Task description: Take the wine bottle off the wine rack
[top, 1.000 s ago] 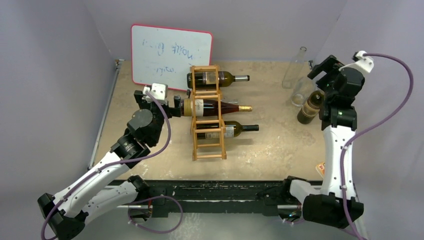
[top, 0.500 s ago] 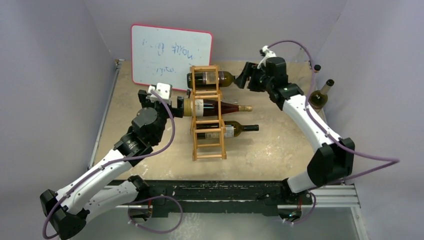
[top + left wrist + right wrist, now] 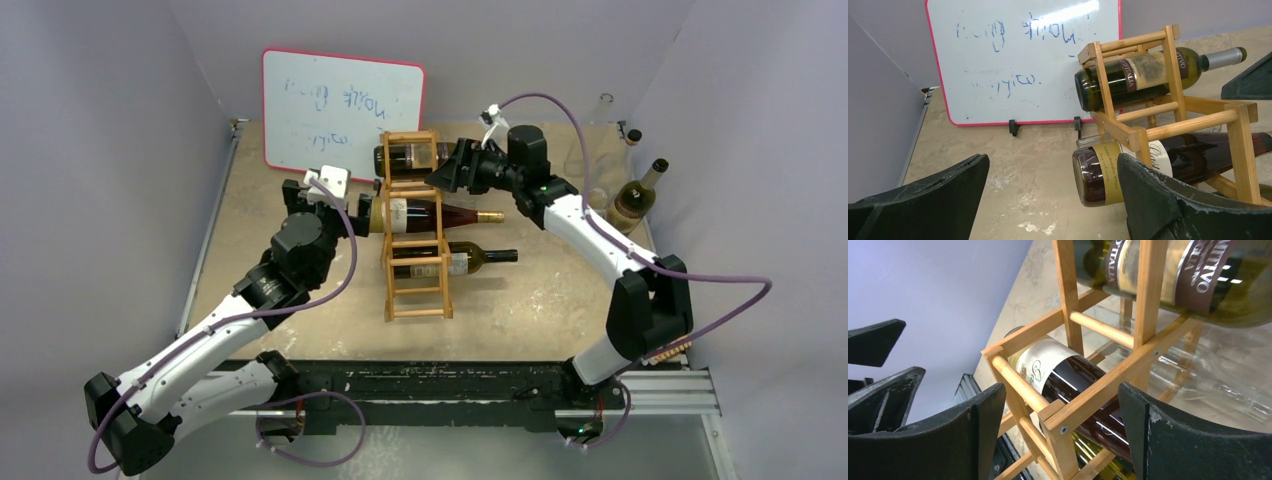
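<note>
The wine rack (image 3: 415, 268), a tan wooden ladder frame, lies on the table with three bottles across it. The middle wine bottle (image 3: 440, 213) is dark red with a gold cap. A green bottle (image 3: 412, 157) lies above it and another (image 3: 465, 260) below. My left gripper (image 3: 360, 212) is open at the middle bottle's base (image 3: 1096, 176), which sits just inside its right finger (image 3: 1168, 200). My right gripper (image 3: 447, 168) is open over the rack's upper right side. In the right wrist view its fingers (image 3: 1193, 445) straddle a rack post (image 3: 1063, 432) without touching it.
A red-edged whiteboard (image 3: 343, 115) stands behind the rack. An upright brown bottle (image 3: 637, 195) and a clear glass bottle (image 3: 603, 103) stand at the far right by the wall. Purple walls close in both sides.
The right arm swung from the upright bottles at the far right across to the rack's upper right side. The left gripper edged closer to the middle bottle's base.
</note>
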Motion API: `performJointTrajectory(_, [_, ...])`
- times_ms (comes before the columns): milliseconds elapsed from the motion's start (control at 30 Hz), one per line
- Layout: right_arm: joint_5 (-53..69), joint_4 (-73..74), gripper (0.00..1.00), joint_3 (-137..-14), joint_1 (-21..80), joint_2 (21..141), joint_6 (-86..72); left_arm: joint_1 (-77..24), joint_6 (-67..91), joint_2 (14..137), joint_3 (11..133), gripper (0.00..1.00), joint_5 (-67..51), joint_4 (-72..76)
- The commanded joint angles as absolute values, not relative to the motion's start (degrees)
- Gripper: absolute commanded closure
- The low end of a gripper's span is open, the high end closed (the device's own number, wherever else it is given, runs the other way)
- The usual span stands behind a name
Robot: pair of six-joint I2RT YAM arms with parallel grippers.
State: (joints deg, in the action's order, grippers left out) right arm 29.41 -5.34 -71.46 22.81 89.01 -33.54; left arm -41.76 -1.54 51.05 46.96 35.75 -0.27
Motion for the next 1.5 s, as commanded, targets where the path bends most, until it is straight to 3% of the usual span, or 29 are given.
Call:
performJointTrajectory(0, [31.79,-8.38,0.14,-71.35,24.41,90.2,-34.18,-41.66,-1.81,51.18,49.04,0.0,35.33,1.16])
performJointTrajectory(400, [34.31,-11.19,0.26,-71.94,28.66,94.06,-34.41,-41.59,-2.15,51.96,49.11,0.0,35.27,1.16])
performJointTrajectory(767, [35.58,-11.47,0.23,-73.36,31.87,96.37,-35.5,-41.66,-1.99,53.06,49.26,0.0,34.41,0.97])
performJointTrajectory(1033, [12.74,2.61,0.01,-74.83,30.11,86.89,-37.05,-41.61,-1.74,53.48,49.83,0.0,32.37,0.36])
performJointTrajectory(1133, [6.59,5.8,0.0,-74.75,29.35,83.94,-37.64,-41.63,-1.77,53.59,50.15,0.0,30.19,0.01])
performJointTrajectory(1233, [-7.11,11.79,0.0,-74.54,29.04,82.45,-44.58,-41.66,-2.03,53.54,50.49,0.0,26.12,-0.22])
performJointTrajectory(1467, [-14.34,25.07,0.0,-77.45,28.33,85.57,-63.2,-41.65,-0.42,55.99,52.53,0.0,7.61,-1.05])
